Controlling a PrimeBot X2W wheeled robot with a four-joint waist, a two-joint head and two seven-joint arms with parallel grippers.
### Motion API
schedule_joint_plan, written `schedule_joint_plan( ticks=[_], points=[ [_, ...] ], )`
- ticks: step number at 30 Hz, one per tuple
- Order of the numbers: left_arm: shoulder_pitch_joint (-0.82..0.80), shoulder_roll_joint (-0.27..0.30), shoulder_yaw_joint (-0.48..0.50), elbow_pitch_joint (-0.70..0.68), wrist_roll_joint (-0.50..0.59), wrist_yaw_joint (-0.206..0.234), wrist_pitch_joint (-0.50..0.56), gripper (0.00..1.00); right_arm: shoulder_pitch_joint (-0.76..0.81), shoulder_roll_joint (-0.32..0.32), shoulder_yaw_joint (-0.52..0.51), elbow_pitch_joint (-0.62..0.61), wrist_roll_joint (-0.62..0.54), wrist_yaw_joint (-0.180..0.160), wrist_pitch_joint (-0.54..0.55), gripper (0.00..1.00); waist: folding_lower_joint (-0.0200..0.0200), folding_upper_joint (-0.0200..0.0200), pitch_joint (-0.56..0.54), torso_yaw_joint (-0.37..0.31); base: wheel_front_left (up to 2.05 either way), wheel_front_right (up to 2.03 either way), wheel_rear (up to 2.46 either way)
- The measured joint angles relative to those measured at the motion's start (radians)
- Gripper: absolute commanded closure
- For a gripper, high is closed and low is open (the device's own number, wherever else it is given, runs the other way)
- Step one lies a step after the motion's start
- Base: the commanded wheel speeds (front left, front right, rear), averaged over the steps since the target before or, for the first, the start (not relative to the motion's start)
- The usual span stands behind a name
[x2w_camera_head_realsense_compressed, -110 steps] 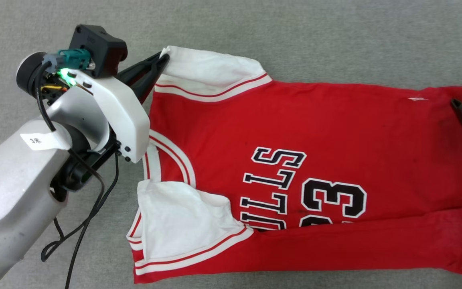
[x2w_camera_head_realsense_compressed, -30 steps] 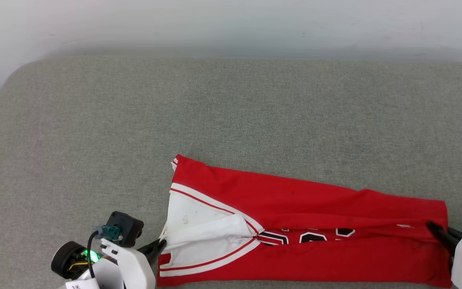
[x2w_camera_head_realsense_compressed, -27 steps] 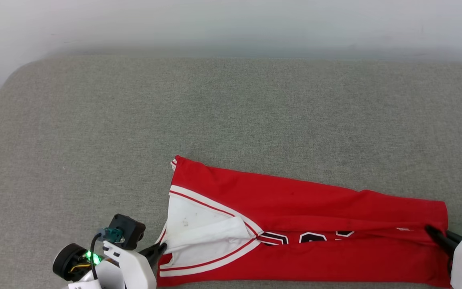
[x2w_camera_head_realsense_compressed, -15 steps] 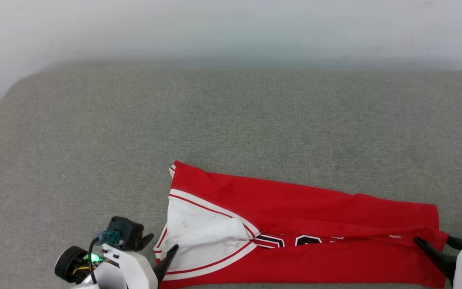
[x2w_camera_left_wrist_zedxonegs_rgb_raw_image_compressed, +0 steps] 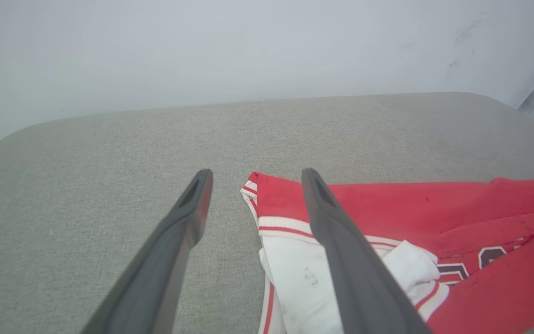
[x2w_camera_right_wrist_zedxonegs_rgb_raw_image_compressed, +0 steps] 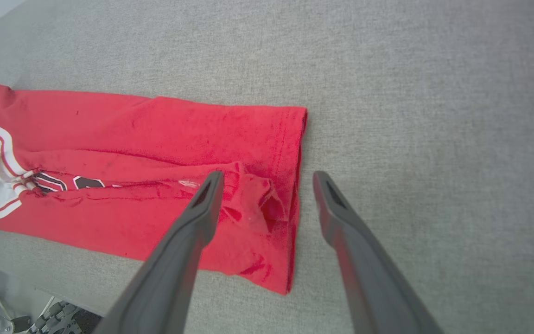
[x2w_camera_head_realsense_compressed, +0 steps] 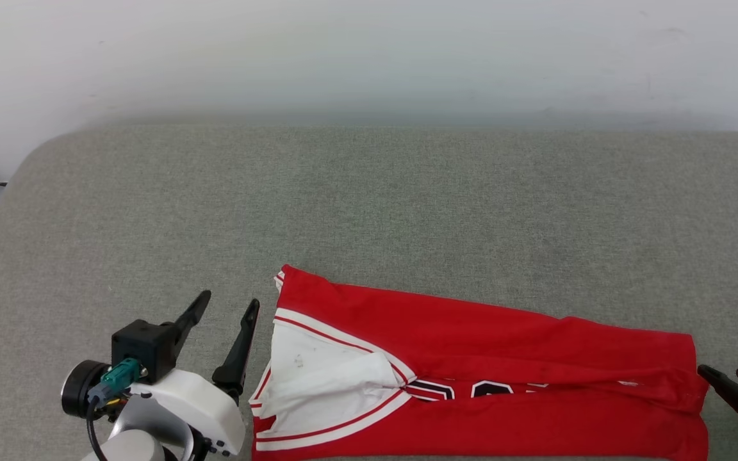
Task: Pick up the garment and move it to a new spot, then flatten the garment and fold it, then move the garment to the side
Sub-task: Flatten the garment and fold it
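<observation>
The garment (x2w_camera_head_realsense_compressed: 484, 378), a red jersey T-shirt with white sleeves, lies folded lengthwise into a long band near the front edge of the grey table (x2w_camera_head_realsense_compressed: 369, 205). Its white sleeve (x2w_camera_head_realsense_compressed: 318, 378) is at the left end and part of the black print shows in the fold. My left gripper (x2w_camera_head_realsense_compressed: 228, 307) stands open just left of the sleeve end, holding nothing. In the left wrist view the garment (x2w_camera_left_wrist_zedxonegs_rgb_raw_image_compressed: 434, 232) lies right of the open left gripper (x2w_camera_left_wrist_zedxonegs_rgb_raw_image_compressed: 255, 178). My right gripper (x2w_camera_head_realsense_compressed: 724, 374) is open beside the hem, and the right wrist view shows the right gripper (x2w_camera_right_wrist_zedxonegs_rgb_raw_image_compressed: 267, 178) above the rumpled hem (x2w_camera_right_wrist_zedxonegs_rgb_raw_image_compressed: 267, 204).
A pale wall (x2w_camera_head_realsense_compressed: 369, 57) rises behind the table. The table's front edge is close to the garment. Beneath the table edge in the right wrist view is some floor clutter (x2w_camera_right_wrist_zedxonegs_rgb_raw_image_compressed: 21, 315).
Both grippers have opened and let go of the garment's ends, and have drawn slightly away from it. The head view has shifted slightly. The garment now rests folded on the table.
</observation>
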Motion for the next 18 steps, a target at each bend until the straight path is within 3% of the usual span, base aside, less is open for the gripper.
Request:
schedule_joint_plan(
  ticks=[5, 9, 18],
  points=[
    [0.02, -0.057, 0.093, -0.015, 0.089, 0.022, -0.035, 0.0, -0.003, 0.096, -0.113, 0.039, -0.056, 0.0, 0.093, 0.0, 0.0001, 0.0, 0.012, 0.01, 0.0, 0.0, 0.0],
    [0.056, -0.11, 0.219, -0.053, 0.244, 0.017, -0.036, 0.0, -0.019, 0.177, -0.194, 0.068, -0.102, 0.0, 0.171, 0.0, 0.0001, 0.0, 0.027, 0.021, 0.0, 0.0, 0.0],
    [0.172, -0.244, 0.43, -0.063, 0.449, -0.086, -0.037, 0.0, -0.088, 0.288, -0.344, 0.117, -0.249, 0.0, 0.307, 0.0, 0.0001, 0.0, 0.073, 0.049, 0.0, 0.0, 0.0]
  ],
)
